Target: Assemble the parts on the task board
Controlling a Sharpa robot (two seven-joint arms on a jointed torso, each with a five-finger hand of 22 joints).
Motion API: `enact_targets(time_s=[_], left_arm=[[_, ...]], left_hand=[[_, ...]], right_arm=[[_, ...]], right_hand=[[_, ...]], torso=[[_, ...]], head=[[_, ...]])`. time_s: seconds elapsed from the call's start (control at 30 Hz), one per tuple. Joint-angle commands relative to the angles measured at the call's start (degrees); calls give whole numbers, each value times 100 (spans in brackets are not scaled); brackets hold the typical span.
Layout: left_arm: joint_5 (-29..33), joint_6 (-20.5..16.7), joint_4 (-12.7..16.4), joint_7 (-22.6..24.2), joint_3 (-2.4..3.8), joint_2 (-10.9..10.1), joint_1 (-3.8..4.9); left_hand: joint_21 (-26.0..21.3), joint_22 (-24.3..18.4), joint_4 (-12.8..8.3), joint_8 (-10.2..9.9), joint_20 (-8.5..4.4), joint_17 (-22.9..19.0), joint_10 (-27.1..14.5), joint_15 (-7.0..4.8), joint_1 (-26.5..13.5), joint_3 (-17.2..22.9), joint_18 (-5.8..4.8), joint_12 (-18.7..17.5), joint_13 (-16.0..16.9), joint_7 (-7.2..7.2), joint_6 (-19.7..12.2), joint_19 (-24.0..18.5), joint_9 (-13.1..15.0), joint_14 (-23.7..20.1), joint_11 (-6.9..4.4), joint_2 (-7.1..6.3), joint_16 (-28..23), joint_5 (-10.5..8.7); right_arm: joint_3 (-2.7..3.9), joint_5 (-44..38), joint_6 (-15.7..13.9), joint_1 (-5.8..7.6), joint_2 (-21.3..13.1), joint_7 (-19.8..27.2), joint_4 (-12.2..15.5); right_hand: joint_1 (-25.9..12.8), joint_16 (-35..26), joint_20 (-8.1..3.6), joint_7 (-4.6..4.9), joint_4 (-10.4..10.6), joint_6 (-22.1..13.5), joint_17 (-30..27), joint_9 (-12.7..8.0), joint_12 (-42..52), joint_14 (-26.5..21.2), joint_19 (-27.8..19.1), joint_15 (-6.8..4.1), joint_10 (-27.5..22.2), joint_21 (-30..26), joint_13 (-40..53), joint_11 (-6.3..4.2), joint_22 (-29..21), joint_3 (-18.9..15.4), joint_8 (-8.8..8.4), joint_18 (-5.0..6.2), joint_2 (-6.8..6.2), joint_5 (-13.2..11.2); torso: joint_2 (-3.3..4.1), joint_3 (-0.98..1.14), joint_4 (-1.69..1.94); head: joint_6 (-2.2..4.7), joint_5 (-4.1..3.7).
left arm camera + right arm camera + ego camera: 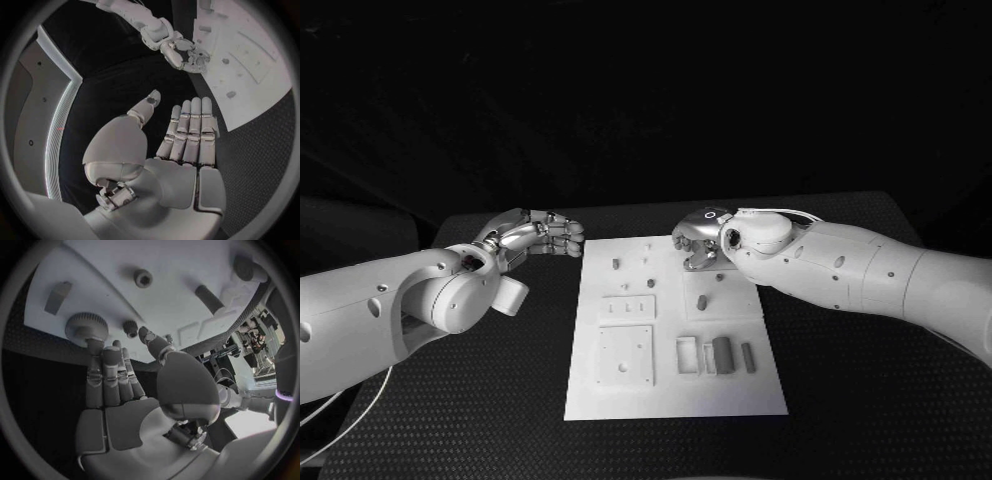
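Clearly small, stiff, light parts [721,350] on task board [668,400], mid surface; knurled knob [86,327] at far edge, best pinched by rim. Right hand [698,243] fingertips at knob, grasp unclear; left hand [531,237] released, off board's left.

no text, label, brand, number or sign can be read in any of the views. the task board [678,400] shows plain white faces with no lettering, and the grey parts [721,352] carry no markings that can be made out.
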Motion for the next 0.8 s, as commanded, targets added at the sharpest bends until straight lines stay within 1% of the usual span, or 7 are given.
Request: enact_targets(time_s=[0.03, 0.17, 0.2, 0.33, 0.4, 0.6, 0.8], left_arm=[[114, 71, 26, -11, 6, -8, 9], [152, 40, 39, -4, 6, -25, 9], [155, 38, 32, -3, 6, -21, 9], [173, 36, 21, -10, 6, -22, 9], [179, 39, 10, -12, 6, -17, 9], [181, 55, -16, -21, 6, 9, 9], [181, 61, -19, -29, 6, 7, 9]], left_hand=[[-40, -10, -4, -30, -28, 12, 12, -12, -66, -48, -50, -40, -7, 32, -9, 18, -7, 2, 42, 18, -32, -1], [-45, -13, -4, -35, -31, 16, 12, -13, -76, -54, -52, -49, -9, 34, -11, 22, -10, 5, 43, 25, -36, -1], [-46, -14, -4, -37, -32, 17, 11, -13, -78, -54, -53, -51, -9, 34, -12, 24, -10, 6, 44, 28, -37, -1], [-49, -16, -5, -42, -35, 21, 8, -14, -81, -57, -54, -59, -11, 35, -17, 28, -12, 8, 46, 30, -40, -1], [-51, -17, -6, -44, -36, 22, 7, -15, -82, -58, -55, -63, -12, 35, -19, 29, -14, 9, 47, 31, -42, -1], [-55, -20, -6, -49, -39, 26, 6, -16, -86, -62, -58, -70, -14, 36, -22, 33, -15, 11, 49, 36, -46, -1], [-59, -22, -7, -51, -41, 29, 6, -16, -86, -62, -59, -75, -15, 36, -22, 35, -16, 12, 49, 41, -49, -1]], right_arm=[[1, -122, 101, -26, -23, -73, -15], [1, -116, 140, -28, -46, -87, -29], [1, -120, 147, -28, -49, -90, -32], [1, -153, 184, -28, -78, -112, -18], [1, -153, 179, -29, -81, -104, -8], [1, -152, 203, -44, -79, -79, 75], [1, -135, 223, -79, -84, -50, 131]], right_hand=[[9, 46, -23, -12, 27, 2, -7, 17, 34, 0, 21, 28, 68, 35, 23, -4, 128, 17, -18, 356, -26, 13], [39, 89, -35, -9, 8, 47, -12, 41, 38, 4, 24, 22, 80, 66, 41, -10, 131, 30, 7, 356, 21, 13], [44, 105, -39, -3, 1, 60, -13, 49, 38, 7, 27, 20, 84, 78, 48, -12, 132, 29, 15, 356, 30, 12], [55, 158, -49, 18, -24, 115, -21, 78, 65, 13, 34, -2, 148, 122, 84, -36, 133, 23, 43, 356, 53, 12], [55, 170, -51, 22, -30, 123, -24, 85, 66, 12, 33, -6, 156, 132, 92, -40, 132, 21, 46, 356, 53, 11], [51, 212, -58, 37, -42, 178, -40, 116, 84, 8, 30, -23, 213, 172, 129, -59, 130, 17, 71, 356, 70, 12], [73, 278, -79, 46, -70, 277, -84, 179, 212, 26, 38, -120, 473, 252, 293, -160, 128, 14, 112, 356, 108, 12]], torso=[[38, 22, 98], [59, 35, 116], [64, 34, 119], [82, 33, 109], [100, 46, 102], [126, 61, 99], [149, 65, 118]], head=[[2, -14], [-4, -21], [-6, -24], [-10, -37], [-11, -37], [-15, -52], [-13, -54]])
